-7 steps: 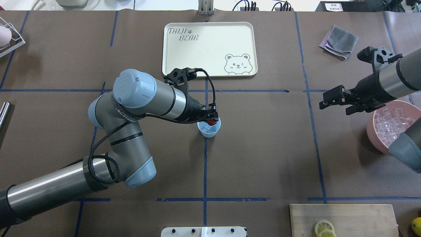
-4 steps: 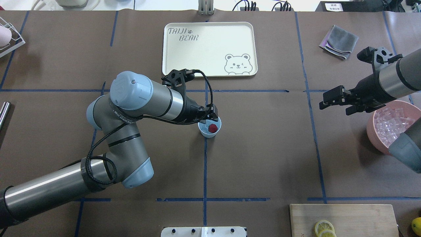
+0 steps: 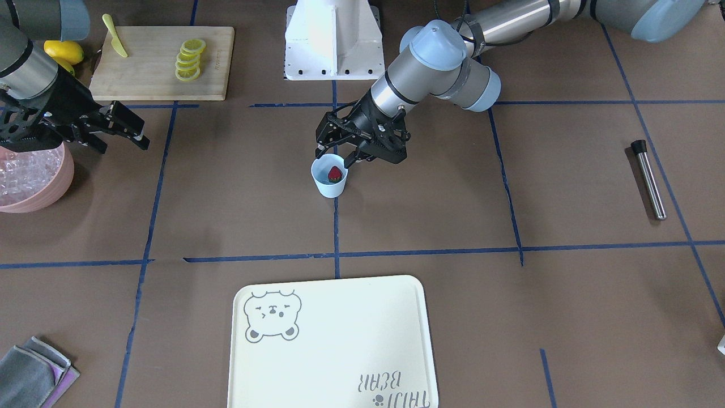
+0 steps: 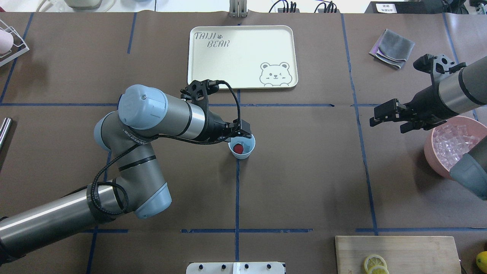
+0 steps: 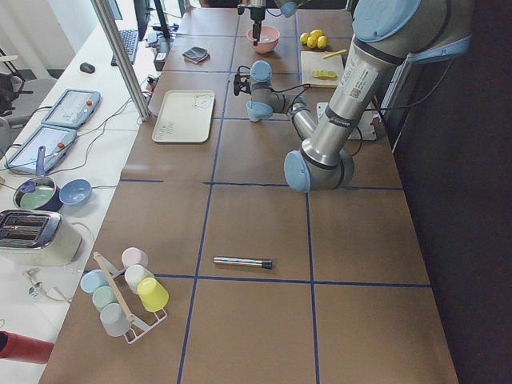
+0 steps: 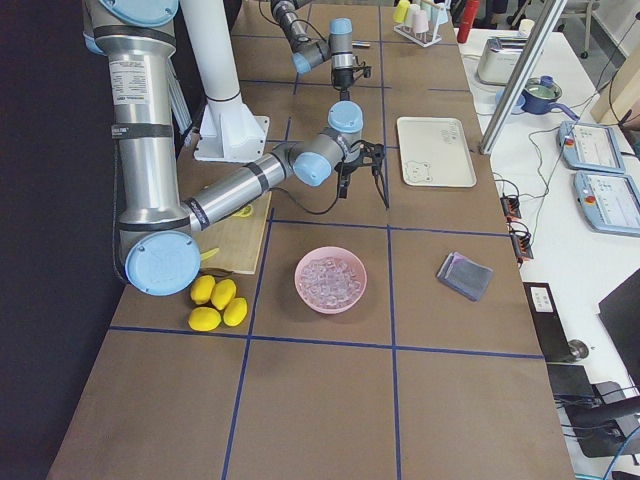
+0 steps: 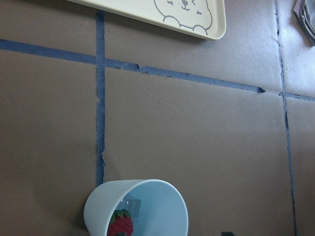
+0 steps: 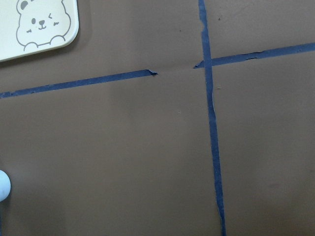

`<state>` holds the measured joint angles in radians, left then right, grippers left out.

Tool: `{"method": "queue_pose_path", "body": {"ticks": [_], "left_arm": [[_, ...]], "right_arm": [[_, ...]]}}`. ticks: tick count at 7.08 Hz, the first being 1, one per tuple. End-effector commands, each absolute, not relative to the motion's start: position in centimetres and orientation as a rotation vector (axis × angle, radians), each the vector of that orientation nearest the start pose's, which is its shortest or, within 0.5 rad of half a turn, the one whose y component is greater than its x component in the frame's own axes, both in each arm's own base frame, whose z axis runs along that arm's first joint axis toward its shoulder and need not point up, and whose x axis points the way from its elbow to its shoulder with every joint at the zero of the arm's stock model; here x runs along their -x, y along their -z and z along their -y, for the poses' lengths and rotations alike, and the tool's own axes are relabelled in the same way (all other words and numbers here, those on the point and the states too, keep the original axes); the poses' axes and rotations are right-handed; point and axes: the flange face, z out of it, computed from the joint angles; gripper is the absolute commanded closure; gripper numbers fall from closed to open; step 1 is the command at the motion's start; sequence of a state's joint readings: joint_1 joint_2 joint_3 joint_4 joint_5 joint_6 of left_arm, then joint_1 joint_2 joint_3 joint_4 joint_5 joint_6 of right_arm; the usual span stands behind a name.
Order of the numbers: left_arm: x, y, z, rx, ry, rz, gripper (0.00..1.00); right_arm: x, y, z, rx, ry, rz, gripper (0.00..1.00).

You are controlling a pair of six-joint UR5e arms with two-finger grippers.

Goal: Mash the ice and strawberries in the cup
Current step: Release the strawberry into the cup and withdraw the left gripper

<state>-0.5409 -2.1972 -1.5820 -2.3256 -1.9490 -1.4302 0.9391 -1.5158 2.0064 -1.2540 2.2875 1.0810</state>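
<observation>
The light-blue cup (image 4: pixel 248 151) stands at the table's centre, also in the front view (image 3: pixel 328 187) and the left wrist view (image 7: pixel 167 206). The red strawberry (image 4: pixel 238 148) lies inside it (image 3: pixel 335 174), with a clear ice cube (image 7: pixel 132 204) beside it. My left gripper (image 4: pixel 244 133) is open and empty, just above the cup's rim on its left side (image 3: pixel 336 156). My right gripper (image 4: pixel 386 118) is open and empty, hovering at the far right beside the pink bowl (image 4: pixel 433 154) that holds many ice cubes (image 4: pixel 452 144).
A cream bear tray (image 4: pixel 243 38) lies behind the cup. A metal rod (image 3: pixel 648 178) lies at the left end. A cutting board (image 4: pixel 418 251) with lemon slices (image 4: pixel 374 263), whole lemons (image 6: pixel 215 303) and a grey cloth (image 4: pixel 392 47) are on the right side.
My left gripper opened and let the strawberry drop into the cup, and still hangs just above the cup's rim. The right arm has not moved.
</observation>
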Motion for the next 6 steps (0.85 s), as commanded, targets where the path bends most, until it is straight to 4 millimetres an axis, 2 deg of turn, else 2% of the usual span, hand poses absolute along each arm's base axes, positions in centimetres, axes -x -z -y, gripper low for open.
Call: {"method": "queue_pose_path", "body": {"ticks": [1,2,3,4,5,6], "left_arm": [[-46.0,-23.2,43.2,-0.174,0.095,-1.377,0.28],[-40.9,-27.6,45.4,-0.138,0.126,-1.331,0.28],[-35.0,-34.2,47.1,-0.143,0.093,-1.252,0.28],[-29.5,-41.8,47.0,-0.196,-0.013,-1.153,0.28],[-24.0,-46.7,47.7,-0.254,-0.092,-1.081,0.28],[-19.9,-50.6,48.7,-0.27,-0.086,-1.022,0.28]], "right_arm": [[21.8,-40.5,43.5,-0.007,-0.097,0.996,0.0],[20.1,-41.4,43.8,-0.03,-0.086,0.986,0.0],[18.9,-42.5,43.6,-0.037,-0.081,0.972,0.0],[17.5,-43.4,43.5,-0.04,-0.08,0.968,0.0],[15.6,-45.0,43.3,-0.057,-0.064,0.951,0.0],[14.5,-45.8,43.6,-0.07,-0.054,0.937,0.0]]}}
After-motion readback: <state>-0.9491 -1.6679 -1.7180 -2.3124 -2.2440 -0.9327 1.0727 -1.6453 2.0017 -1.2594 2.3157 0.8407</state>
